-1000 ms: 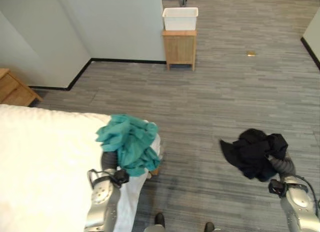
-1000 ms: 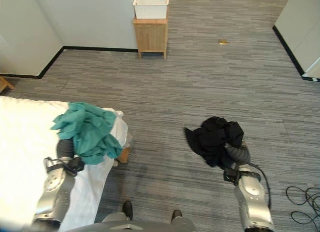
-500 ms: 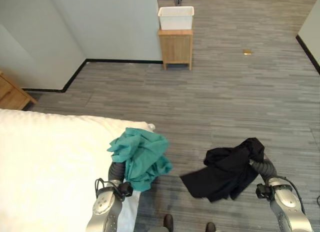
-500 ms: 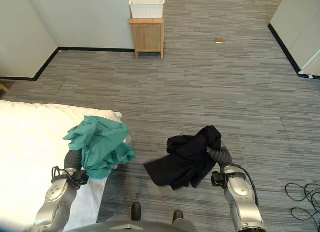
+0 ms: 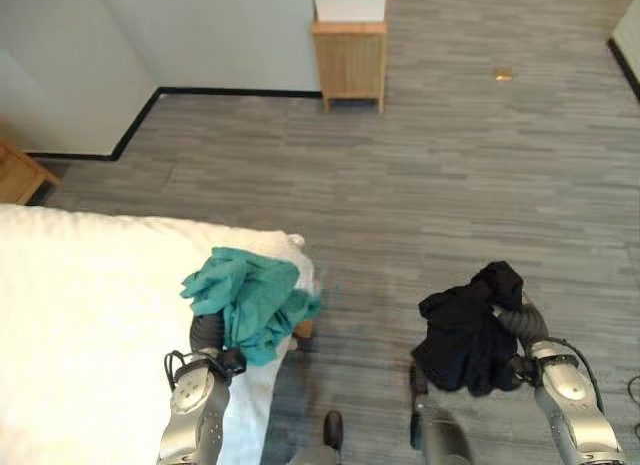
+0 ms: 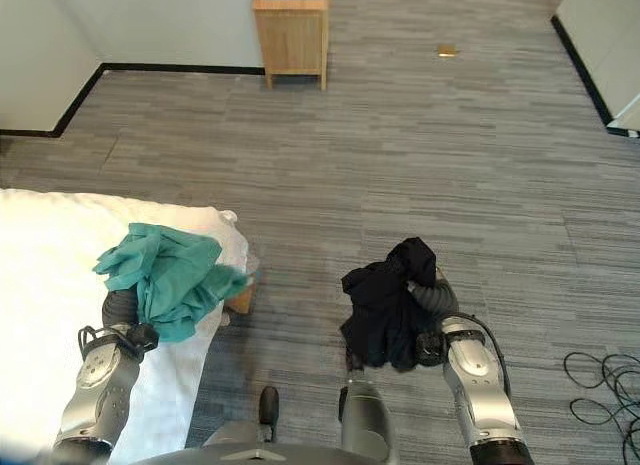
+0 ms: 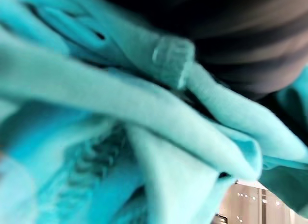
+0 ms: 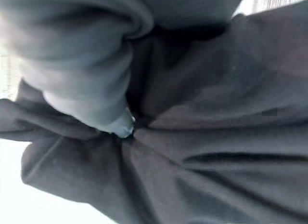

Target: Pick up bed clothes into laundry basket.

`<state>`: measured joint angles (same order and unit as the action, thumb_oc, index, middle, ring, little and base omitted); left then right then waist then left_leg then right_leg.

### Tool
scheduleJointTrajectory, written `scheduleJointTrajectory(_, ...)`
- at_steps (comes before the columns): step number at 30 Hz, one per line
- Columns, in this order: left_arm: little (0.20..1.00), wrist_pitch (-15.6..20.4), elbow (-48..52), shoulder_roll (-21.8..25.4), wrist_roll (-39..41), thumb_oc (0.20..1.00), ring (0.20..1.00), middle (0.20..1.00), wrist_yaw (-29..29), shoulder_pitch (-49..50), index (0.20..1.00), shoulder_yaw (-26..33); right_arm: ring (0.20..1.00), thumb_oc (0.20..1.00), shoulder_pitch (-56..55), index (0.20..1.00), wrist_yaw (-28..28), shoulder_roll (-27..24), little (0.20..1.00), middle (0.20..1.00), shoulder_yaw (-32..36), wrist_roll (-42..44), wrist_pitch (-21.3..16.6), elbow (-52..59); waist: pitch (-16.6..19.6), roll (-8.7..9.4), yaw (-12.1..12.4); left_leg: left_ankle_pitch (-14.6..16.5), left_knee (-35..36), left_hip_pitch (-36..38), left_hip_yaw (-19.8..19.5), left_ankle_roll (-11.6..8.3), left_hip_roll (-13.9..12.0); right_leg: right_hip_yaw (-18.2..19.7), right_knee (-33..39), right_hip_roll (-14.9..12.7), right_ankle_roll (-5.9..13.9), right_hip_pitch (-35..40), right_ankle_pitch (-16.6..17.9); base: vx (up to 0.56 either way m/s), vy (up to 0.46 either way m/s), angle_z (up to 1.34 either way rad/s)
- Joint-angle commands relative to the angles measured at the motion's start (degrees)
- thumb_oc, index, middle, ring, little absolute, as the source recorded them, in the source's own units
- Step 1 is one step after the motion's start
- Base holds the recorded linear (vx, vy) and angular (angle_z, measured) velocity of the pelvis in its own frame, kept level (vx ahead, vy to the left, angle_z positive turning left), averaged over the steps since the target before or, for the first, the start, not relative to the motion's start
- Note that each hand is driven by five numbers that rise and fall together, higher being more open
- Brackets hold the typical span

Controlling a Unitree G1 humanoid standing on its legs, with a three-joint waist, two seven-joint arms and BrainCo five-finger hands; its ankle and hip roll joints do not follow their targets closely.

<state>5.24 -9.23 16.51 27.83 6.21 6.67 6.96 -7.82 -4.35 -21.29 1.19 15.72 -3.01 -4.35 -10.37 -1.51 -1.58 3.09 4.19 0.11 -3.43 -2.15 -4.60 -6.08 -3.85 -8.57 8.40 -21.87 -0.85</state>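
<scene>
Two bunched garments: teal cloth crumpled, black cloth hanging limp.

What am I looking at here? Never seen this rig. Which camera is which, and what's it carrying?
A two-legged humanoid robot, seen by its own cameras. The two wide pictures come from a stereo camera on its head, looking down; the two close-ups come from cameras on its wrists. The left hand carries a bunched teal garment above the corner of a white bed. The right hand carries a crumpled black garment over the grey floor. Cloth hides the left hand's fingertips. Far off, a white laundry basket stands on a small wooden cabinet.
</scene>
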Motion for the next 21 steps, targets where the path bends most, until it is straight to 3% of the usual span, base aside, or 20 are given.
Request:
scheduleJointTrajectory(1, 0.200, 5.12, 6.70, 3.59, -1.99, 0.200, 0.200, 0.200, -0.56, -1.97, 0.200, 3.05, 0.200, 0.200, 0.19, 0.200, -1.25, -1.25, 0.200, 0.200, 0.05, 0.45, -2.75, 4.71, 3.01, 1.31, -1.56, 5.87, 0.44, 13.50, -1.48, -0.33, 1.70, -3.81, 4.84, -0.46, 1.53, 1.33, 12.37, 0.54, -0.271, 0.18)
scheduleJointTrajectory(2, 0.200, 5.20, 6.63, 2.73, -1.71, 0.200, 0.200, 0.200, -0.24, -1.80, 0.200, 3.46, 0.200, 0.200, 1.03, 0.200, -1.67, -1.55, 0.200, 0.200, -0.91, 0.31, -2.51, 3.93, 4.17, 0.77, -1.89, 3.62, -4.06, 13.85, -0.65, -1.60, -0.28, -5.32, 1.97, 0.34, 0.42, 1.75, 11.97, 0.27, -0.145, -0.06)
scheduleJointTrajectory(3, 0.200, 5.21, 6.62, 2.69, -1.71, 0.200, 0.200, 0.200, -0.24, -1.79, 0.200, 3.49, 0.200, 0.200, 1.07, 0.200, -1.67, -1.61, 0.200, 0.200, -0.94, 0.32, -2.52, 3.89, 4.23, 0.62, -1.98, 3.76, -4.24, 13.71, -0.71, -1.70, -0.44, -5.43, 1.73, 0.43, 0.36, 1.63, 11.77, 0.40, -0.200, -0.19)
scheduleJointTrajectory(4, 0.200, 5.40, 6.29, 2.23, -1.15, 0.200, 0.200, 0.200, -0.09, -2.05, 0.200, 3.51, 0.200, 0.200, 1.53, 0.200, -1.69, -1.91, 0.200, 0.200, -1.39, 0.36, -2.40, 3.49, 4.52, -0.16, -2.00, -0.22, -9.43, 12.57, -0.20, -2.75, -1.27, -6.09, 0.67, 1.05, -0.46, 2.51, 10.98, 0.26, -0.141, -0.26)
scheduleJointTrajectory(5, 0.200, 5.60, 6.17, 1.69, -0.15, 0.200, 0.200, 0.200, 0.43, -2.56, 0.200, 3.32, 0.200, 0.200, 2.23, 0.200, -1.66, -2.44, 0.200, 0.200, -1.93, 0.79, -2.52, 3.30, 4.66, -0.36, -2.01, -5.59, -17.91, 10.36, 0.40, -3.92, -1.27, -6.79, 0.08, 1.29, -1.52, 3.78, 10.19, 0.55, -0.412, -0.41)
scheduleJointTrajectory(6, 0.200, 5.81, 6.93, 1.25, 2.45, 0.200, 0.200, 0.200, 0.10, -2.92, 0.200, 2.79, 0.200, 0.200, 2.82, 0.200, -1.04, -3.55, 0.200, 0.200, -1.72, 3.71, -3.21, 3.51, 3.66, 1.20, -1.31, -12.07, -36.21, 3.09, 4.25, -5.16, -1.65, -7.55, 0.94, 1.42, -4.47, 8.96, 7.44, 0.54, -0.480, -0.21)
scheduleJointTrajectory(8, 0.200, 5.81, 7.78, 1.77, 2.22, 0.200, 0.200, 0.200, 0.22, -3.43, 0.200, 2.39, 0.200, 0.200, 1.94, 0.200, -0.30, -4.60, 0.200, 0.200, -0.77, 4.20, -3.50, 3.11, 1.63, 3.13, 0.14, -11.55, -47.22, -3.61, 6.41, -4.48, -1.53, -7.20, 1.75, 1.45, -6.90, 12.99, 4.62, 0.58, -0.450, 0.01)
scheduleJointTrajectory(9, 0.200, 6.04, 8.23, 1.33, 2.67, 0.200, 0.200, 0.200, 0.96, -4.10, 0.200, 1.83, 0.200, 0.200, 1.15, 0.200, 1.01, -5.72, 0.200, 0.200, 0.01, 2.98, -3.02, 3.22, 0.45, 3.50, 1.83, -9.51, -47.50, -11.04, 8.35, -3.96, -2.07, -6.73, 2.79, 1.88, -6.93, 17.86, 2.21, 0.62, -0.313, 0.02)
scheduleJointTrajectory(11, 0.200, 6.05, 8.17, 1.06, 3.68, 0.200, 0.200, 0.200, 0.95, -4.31, 0.200, 1.59, 0.200, 0.200, 1.26, 0.200, 1.25, -6.03, 0.200, 0.200, 0.25, 2.80, -2.82, 3.27, 0.35, 3.79, 2.70, -8.91, -46.12, -14.71, 9.20, -3.78, -2.33, -6.83, 3.57, 1.73, -6.71, 19.73, 1.47, 0.39, -0.135, 0.19)
scheduleJointTrajectory(12, 0.200, 6.10, 7.90, 0.69, 4.53, 0.200, 0.200, 0.200, 1.12, -4.52, 0.200, 1.64, 0.200, 0.200, 1.21, 0.200, 1.35, -6.08, 0.200, 0.200, 0.59, 2.73, -2.85, 3.63, 0.50, 3.66, 3.30, -9.09, -41.91, -16.90, 10.18, -3.91, -3.19, -6.83, 4.29, 1.95, -6.47, 21.42, 0.71, 0.56, -0.043, 0.11)
scheduleJointTrajectory(14, 0.200, 6.14, 7.21, 0.21, 4.91, 0.200, 0.200, 0.200, 0.45, -3.71, 0.200, 1.62, 0.200, 0.200, 0.64, 0.200, 1.68, -5.54, 0.200, 0.200, 2.37, 2.69, -3.55, 4.09, 1.52, 2.58, 5.31, -10.81, -26.95, -20.31, 11.66, -3.60, -3.66, -6.69, 6.11, 2.82, -5.25, 25.45, -1.32, 0.70, -0.009, -0.05)
scheduleJointTrajectory(15, 0.200, 6.15, 7.24, 0.17, 4.87, 0.200, 0.200, 0.200, 0.45, -3.60, 0.200, 1.52, 0.200, 0.200, 0.47, 0.200, 1.68, -5.56, 0.200, 0.200, 2.42, 2.67, -3.55, 4.13, 1.47, 2.99, 5.34, -11.23, -25.65, -19.32, 11.98, -3.61, -3.11, -6.69, 6.36, 2.34, -5.16, 25.89, -1.39, 0.74, 0.101, -0.15)
scheduleJointTrajectory(16, 0.200, 6.16, 7.23, -0.09, 4.15, 0.200, 0.200, 0.200, 0.48, -2.28, 0.200, 2.19, 0.200, 0.200, 0.92, 0.200, 1.89, -5.35, 0.200, 0.200, 2.20, 1.65, -4.13, 3.85, 2.35, 1.56, 7.52, -14.39, -10.32, -19.56, 9.77, -3.90, -1.01, -5.90, 7.49, 3.57, -4.19, 29.95, -3.81, 0.52, 0.075, -0.21)
scheduleJointTrajectory(17, 0.200, 6.15, 7.26, -0.13, 4.14, 0.200, 0.200, 0.200, 0.49, -2.24, 0.200, 2.18, 0.200, 0.200, 0.91, 0.200, 1.90, -5.39, 0.200, 0.200, 2.20, 1.64, -4.16, 3.82, 2.33, 1.53, 7.49, -15.12, -9.32, -19.13, 9.79, -3.88, -0.94, -5.94, 7.57, 3.58, -4.20, 29.97, -3.64, 0.96, 0.133, -0.32)
scheduleJointTrajectory(18, 0.200, 6.30, 6.96, -0.55, 3.94, 0.200, 0.200, 0.200, 0.81, -1.45, 0.200, 2.95, 0.200, 0.200, 1.84, 0.200, 1.93, -5.50, 0.200, 0.200, 1.87, 1.00, -4.39, 3.69, 3.53, 1.01, 8.89, -16.95, -2.06, -20.55, 7.73, -4.88, -0.68, -4.97, 8.01, 3.36, -3.37, 33.62, -4.90, 0.46, 0.049, -0.27)
scheduleJointTrajectory(21, 0.200, 6.21, 7.03, -0.25, 3.23, 0.200, 0.200, 0.200, 1.03, -0.19, 0.200, 4.12, 0.200, 0.200, 3.09, 0.200, 1.27, -5.13, 0.200, 0.200, 0.80, 0.36, -3.73, 3.51, 4.86, 1.43, 9.72, -19.27, -3.16, -19.75, 8.16, -5.30, -0.48, -3.57, 7.91, 2.68, -2.65, 37.13, -6.17, 0.55, 0.062, -0.54)
